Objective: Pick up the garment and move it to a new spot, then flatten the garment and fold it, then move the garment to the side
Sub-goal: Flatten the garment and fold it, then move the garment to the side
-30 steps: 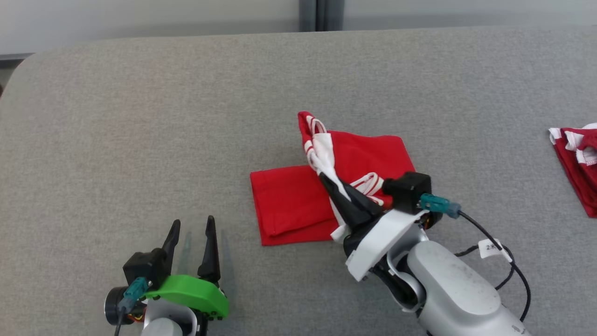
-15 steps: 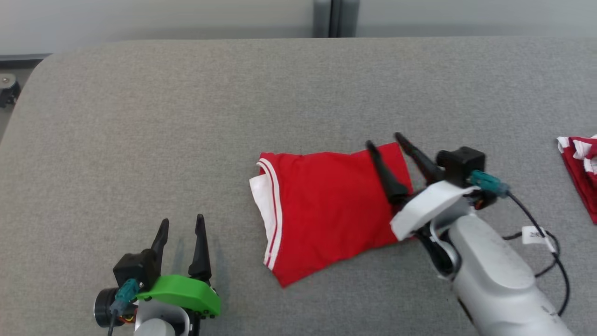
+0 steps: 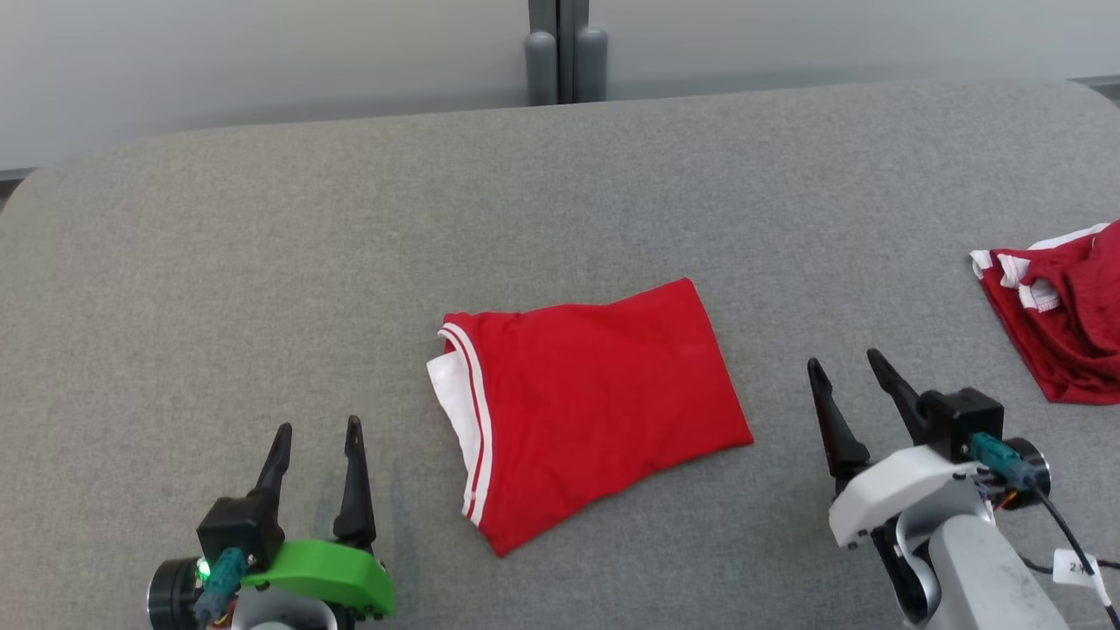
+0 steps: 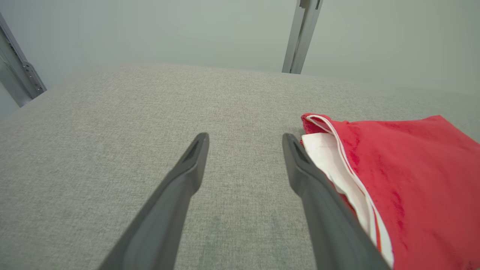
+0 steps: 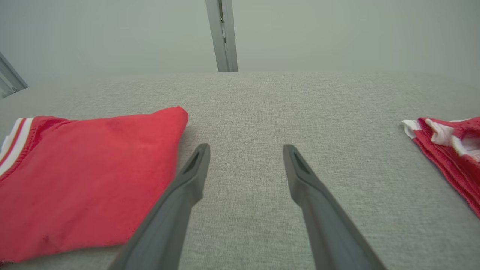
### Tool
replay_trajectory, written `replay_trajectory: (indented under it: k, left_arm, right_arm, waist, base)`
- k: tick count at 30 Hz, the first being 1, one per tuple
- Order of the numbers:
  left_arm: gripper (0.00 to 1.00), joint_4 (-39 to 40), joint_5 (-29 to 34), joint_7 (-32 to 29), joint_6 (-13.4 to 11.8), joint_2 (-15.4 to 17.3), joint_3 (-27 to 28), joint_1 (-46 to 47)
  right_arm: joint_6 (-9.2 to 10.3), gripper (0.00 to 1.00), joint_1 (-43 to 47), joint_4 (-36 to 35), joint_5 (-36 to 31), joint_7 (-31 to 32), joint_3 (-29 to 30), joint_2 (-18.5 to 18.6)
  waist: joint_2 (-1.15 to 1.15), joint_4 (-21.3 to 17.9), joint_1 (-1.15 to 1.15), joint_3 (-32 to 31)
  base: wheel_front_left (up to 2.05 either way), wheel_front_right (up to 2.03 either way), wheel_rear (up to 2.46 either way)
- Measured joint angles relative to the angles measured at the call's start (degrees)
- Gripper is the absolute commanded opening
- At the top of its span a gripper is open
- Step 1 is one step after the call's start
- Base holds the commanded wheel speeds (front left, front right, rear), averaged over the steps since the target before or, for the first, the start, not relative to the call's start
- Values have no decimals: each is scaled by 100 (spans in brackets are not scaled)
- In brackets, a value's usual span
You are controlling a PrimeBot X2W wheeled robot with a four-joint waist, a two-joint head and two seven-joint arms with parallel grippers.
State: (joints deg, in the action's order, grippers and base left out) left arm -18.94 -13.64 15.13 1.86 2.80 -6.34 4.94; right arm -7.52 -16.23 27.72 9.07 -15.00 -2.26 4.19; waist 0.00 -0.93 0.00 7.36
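Note:
The garment [image 3: 595, 402] is red with a white and red striped edge on its left side. It lies folded flat in the middle of the grey table; it also shows in the left wrist view [image 4: 405, 180] and the right wrist view [image 5: 86, 172]. My left gripper [image 3: 315, 433] stands open to the garment's lower left, with nothing between its fingers. To the garment's right my right gripper [image 3: 847, 369] is open too, apart from the cloth and holding nothing.
A second red and white garment [image 3: 1059, 306] lies crumpled at the table's right edge, also in the right wrist view [image 5: 450, 150]. The grey padded table [image 3: 262, 262] has rounded far corners. A metal post [image 3: 564, 52] stands behind it against a pale wall.
My right gripper let go of the garment, which now lies folded over flat, and drew back to the right and nearer. The head camera has also shifted. The left gripper stayed open.

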Motion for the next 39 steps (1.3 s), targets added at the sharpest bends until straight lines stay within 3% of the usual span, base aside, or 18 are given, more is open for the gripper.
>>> replay_trajectory:
  k: [10,19,25,30,35,36,38,39]
  left_arm:
    - [100,93,-125,0,-55,-1,-99,-460]
    - [100,186,-145,0,-68,0,-223,-456]
    - [100,244,-145,0,-3,0,-301,-254]
    - [100,211,-236,0,41,-1,-431,102]
    - [100,142,-358,0,45,0,-603,266]
    - [100,131,-400,0,45,-1,-630,282]
    - [100,127,-445,0,13,-1,-616,283]
    - [100,126,-445,0,9,1,-575,278]
  right_arm:
    - [0,100,655,-1,-36,1,290,-120]
    - [0,100,513,-70,-97,1,235,-131]
    - [0,100,37,-40,-11,1,-175,-131]
    - [0,100,-753,530,113,1,-715,-142]
    - [0,100,-1101,1578,23,0,-821,-137]
    - [0,80,-1126,1741,35,-27,-849,-137]
    - [1,1,-1215,1874,108,-59,-925,-127]
    - [1,0,-1247,1887,182,-60,-934,-121]
  waist:
    - [0,37,0,-326]
    - [0,145,0,-277]
    - [0,224,0,-66]
    - [0,349,0,295]
    - [0,567,0,591]
    - [0,625,0,630]
    - [0,718,0,689]
    - [0,750,0,716]
  base:
    - [0,0,0]
    - [0,0,0]
    - [0,0,0]
    - [0,0,0]
    - [0,0,0]
    - [0,0,0]
    - [0,0,0]
    - [0,0,0]
